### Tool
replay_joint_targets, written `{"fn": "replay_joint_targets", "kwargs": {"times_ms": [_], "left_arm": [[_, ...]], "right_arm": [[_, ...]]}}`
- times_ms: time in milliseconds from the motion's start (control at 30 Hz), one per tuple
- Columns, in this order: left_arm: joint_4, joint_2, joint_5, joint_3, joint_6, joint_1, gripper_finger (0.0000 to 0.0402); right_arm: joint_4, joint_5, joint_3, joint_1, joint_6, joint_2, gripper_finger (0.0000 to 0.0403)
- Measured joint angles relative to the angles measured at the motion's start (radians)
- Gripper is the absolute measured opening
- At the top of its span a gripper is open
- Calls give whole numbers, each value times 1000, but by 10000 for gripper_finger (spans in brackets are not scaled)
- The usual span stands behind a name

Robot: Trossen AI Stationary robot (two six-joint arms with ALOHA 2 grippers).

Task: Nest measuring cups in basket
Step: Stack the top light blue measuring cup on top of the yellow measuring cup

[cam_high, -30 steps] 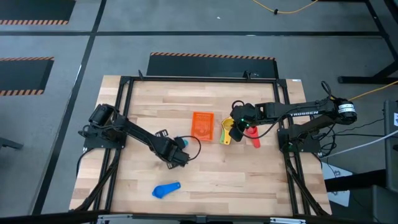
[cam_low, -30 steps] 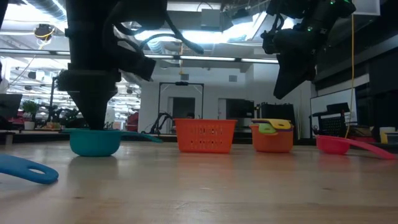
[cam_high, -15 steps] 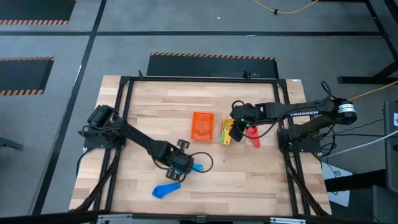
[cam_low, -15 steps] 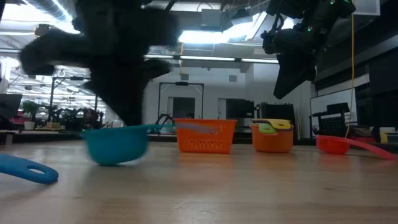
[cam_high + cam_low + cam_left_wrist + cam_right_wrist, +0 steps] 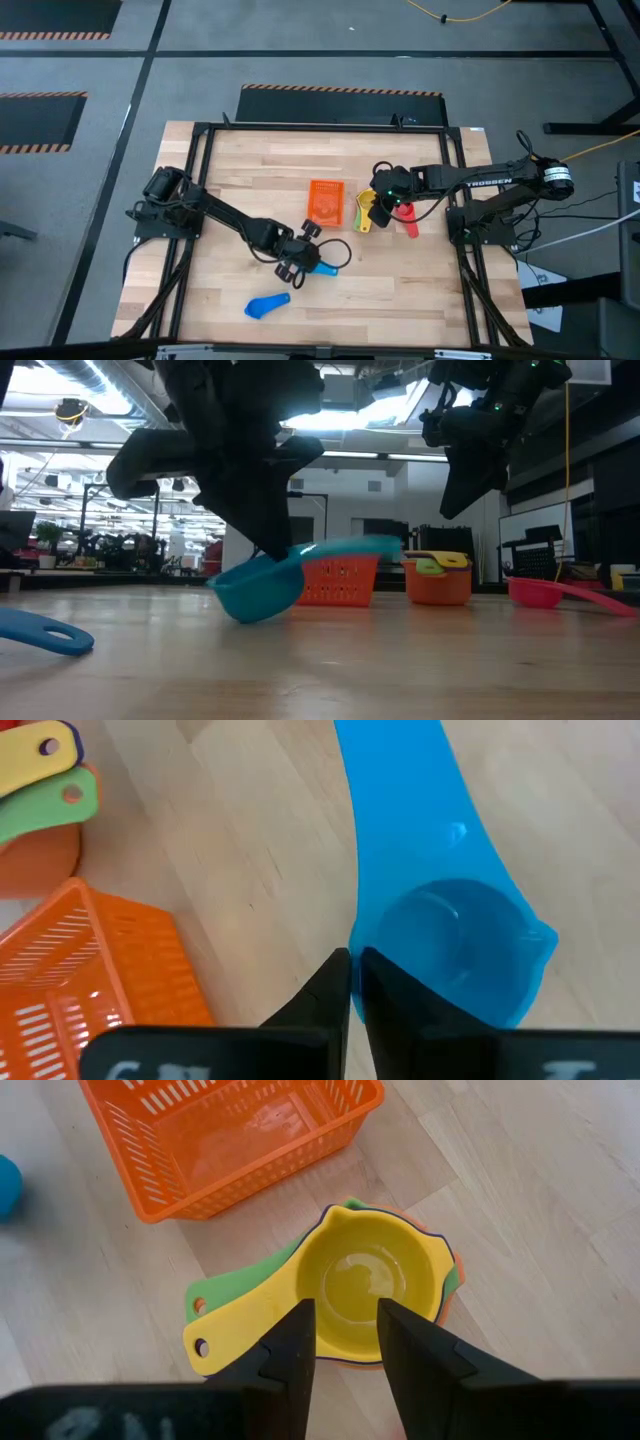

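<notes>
Now logged, largest item first. Wooden desk carrying everything. Left arm reaching well out over desk centre; left gripper just short of the basket, jaws clenched on the rim of the light blue cup. Cup dragged from the left part of the desk toward the centre over the last second; a second ago flat on the wood, now tipped, handle slanting up toward the basket, bowl low at the desk surface or barely off it (cannot tell which). Means: transport under way, cup closing on its target but not yet delivered.

Right gripper hovering over the nested stack, unchanged in position over the same second; jaws parted to either side of the yellow cup as seen from the wrist, grasping nothing visible. Judged waiting.

Orange basket mid-desk, upright, nothing inside in the right wrist view. Task's goal therefore barely begun.

Nested stack just beside the basket on its right: yellow cup on top, green and orange below, a dark rim between them. Red cup lying apart, beyond the stack. Blue cup alone near the front edge, well apart from the rest.

Judgement: tilted hold on a thin rim looks marginal; slip possible before the basket is reached.
</notes>
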Motion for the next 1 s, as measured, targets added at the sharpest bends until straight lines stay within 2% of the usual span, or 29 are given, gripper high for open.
{"fn": "replay_joint_targets", "kwargs": {"times_ms": [433, 600, 833, 1000], "left_arm": [[30, 0, -1, -1, 0, -2, 77], [39, -7, -33, 16, -81, -20, 79], [-147, -83, -34, 107, -206, -73, 79], [-235, -209, -64, 122, -307, -108, 79]], "right_arm": [[1, 0, 0, 0, 0, 0, 115], [26, -6, 0, 0, 0, 0, 115], [283, -198, 0, 12, -100, 0, 115], [431, -209, 21, 55, -131, 8, 110]]}}
